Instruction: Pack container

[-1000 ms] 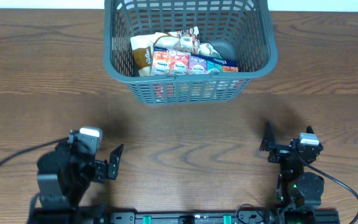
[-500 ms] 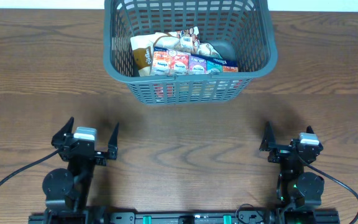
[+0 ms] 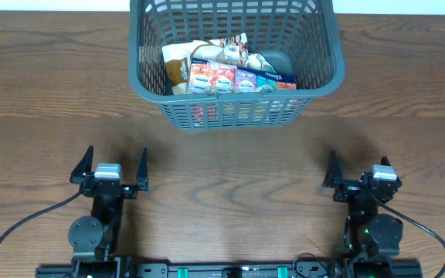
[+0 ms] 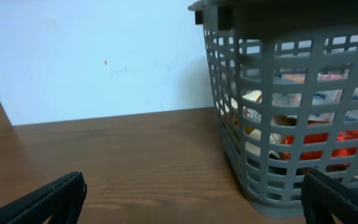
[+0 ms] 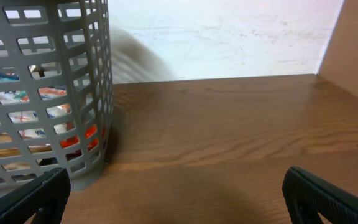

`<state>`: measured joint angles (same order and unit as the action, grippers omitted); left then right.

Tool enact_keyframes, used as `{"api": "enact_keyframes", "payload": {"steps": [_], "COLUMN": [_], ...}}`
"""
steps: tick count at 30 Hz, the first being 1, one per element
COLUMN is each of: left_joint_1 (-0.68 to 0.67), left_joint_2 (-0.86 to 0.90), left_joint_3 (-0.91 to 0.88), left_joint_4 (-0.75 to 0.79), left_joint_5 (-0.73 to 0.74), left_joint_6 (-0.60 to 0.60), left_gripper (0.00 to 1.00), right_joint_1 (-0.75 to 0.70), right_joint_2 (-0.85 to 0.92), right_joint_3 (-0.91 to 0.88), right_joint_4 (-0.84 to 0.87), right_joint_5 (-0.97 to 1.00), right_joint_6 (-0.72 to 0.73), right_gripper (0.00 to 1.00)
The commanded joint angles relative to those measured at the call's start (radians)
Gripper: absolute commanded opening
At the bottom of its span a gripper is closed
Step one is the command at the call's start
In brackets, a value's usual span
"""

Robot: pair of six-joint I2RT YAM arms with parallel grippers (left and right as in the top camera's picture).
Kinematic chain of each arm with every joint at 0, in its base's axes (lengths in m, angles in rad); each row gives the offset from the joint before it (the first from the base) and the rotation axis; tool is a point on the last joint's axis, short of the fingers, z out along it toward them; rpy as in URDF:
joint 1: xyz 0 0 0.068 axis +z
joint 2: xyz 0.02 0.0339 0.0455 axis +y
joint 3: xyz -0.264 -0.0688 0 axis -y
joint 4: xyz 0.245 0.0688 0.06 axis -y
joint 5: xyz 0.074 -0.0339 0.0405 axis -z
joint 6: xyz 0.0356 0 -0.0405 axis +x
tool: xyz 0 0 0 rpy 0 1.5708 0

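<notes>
Left tool and right tool sit nearest us. Both are spread wide and hold nothing, well short of the large dark grey slotted plastic basket, one either side of its centre. We see no loose packets on the brown wooden table in front of the basket. The basket stands farthest back, with colourful snack packets stacked against its near wall. Likely risk: a low forward reach hits that near wall and shoves or tips the light basket, or snags the lattice.
</notes>
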<state>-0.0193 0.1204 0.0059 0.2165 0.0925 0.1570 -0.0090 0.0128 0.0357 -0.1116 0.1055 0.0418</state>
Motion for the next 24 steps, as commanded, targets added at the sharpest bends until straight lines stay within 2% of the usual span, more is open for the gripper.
{"api": "enact_keyframes", "payload": {"steps": [1, 11, 24], "left_joint_1": [-0.017, -0.051, -0.050], "left_joint_2": [-0.023, -0.101, -0.118], "left_joint_3": [-0.002, -0.002, -0.002], "left_joint_4": [-0.010, -0.288, -0.287], "left_joint_5": [-0.044, -0.052, -0.053], "left_joint_6": [0.006, -0.018, -0.017], "left_gripper": [0.99, 0.99, 0.99], "right_joint_1": [0.003, 0.003, 0.003], "right_joint_2": [-0.008, -0.008, -0.008], "right_joint_3": [-0.009, -0.009, -0.009], "right_joint_4": [0.001, 0.001, 0.001], "right_joint_5": [-0.002, -0.001, -0.002], "right_joint_6": [0.005, 0.005, 0.005], "right_gripper": [0.99, 0.99, 0.99]}}
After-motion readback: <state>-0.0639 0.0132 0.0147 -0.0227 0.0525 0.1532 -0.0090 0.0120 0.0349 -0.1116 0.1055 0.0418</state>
